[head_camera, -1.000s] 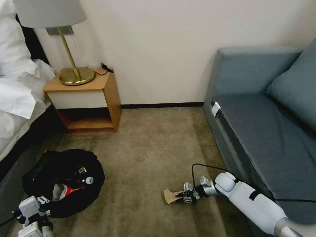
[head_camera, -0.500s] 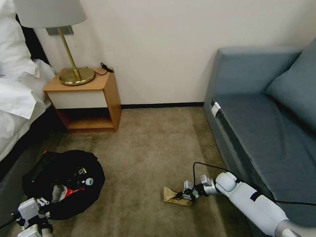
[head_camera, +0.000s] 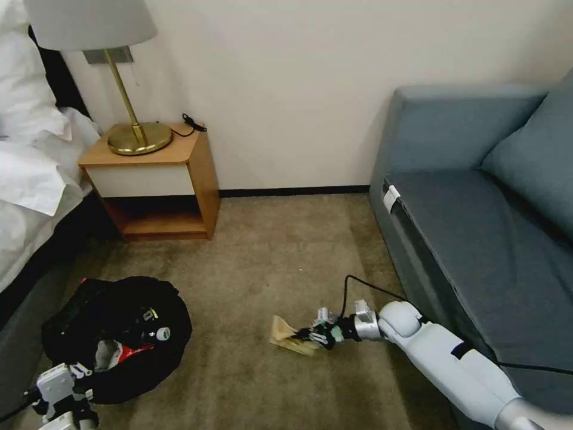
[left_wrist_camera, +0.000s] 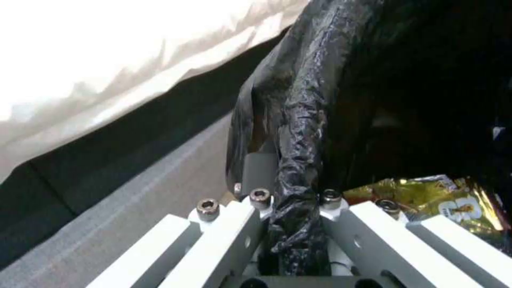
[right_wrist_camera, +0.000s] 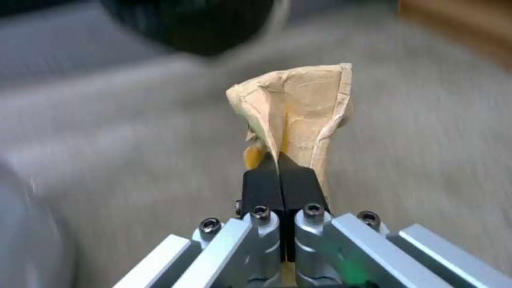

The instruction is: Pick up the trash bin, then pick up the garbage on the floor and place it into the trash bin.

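We have the crumpled tan paper wrapper (head_camera: pixel 285 335) pinched near the middle of one side in our right gripper (head_camera: pixel 314 334), whose black pads (right_wrist_camera: pixel 279 185) are pressed flat together on the paper's folded edge. The wrapper sticks out past the fingertips and also runs back beneath the fingers, its far end pointing away from the arm and toward the robot's left, low over the brown carpet (head_camera: pixel 268 263).

That is the direction that matters: the low, round black trash bin lined with crinkly black plastic (head_camera: pixel 113 334) sits well apart to the left of the wrapper, across an open stretch of carpet. Our left gripper (head_camera: pixel 62 394) is at the bin's near edge, and in its wrist view the fingers are closed on a bunched fold of the black liner at the rim (left_wrist_camera: pixel 296 168). Inside the bin lie a red-and-white crumpled wrapper (head_camera: pixel 119 352), a small clear bottle with a green label (head_camera: pixel 152 325) and a gold-brown snack wrapper (left_wrist_camera: pixel 437 198).

We judge the coming move to be a leftward carry, ending with the wrapper's far end over the bin's mouth.
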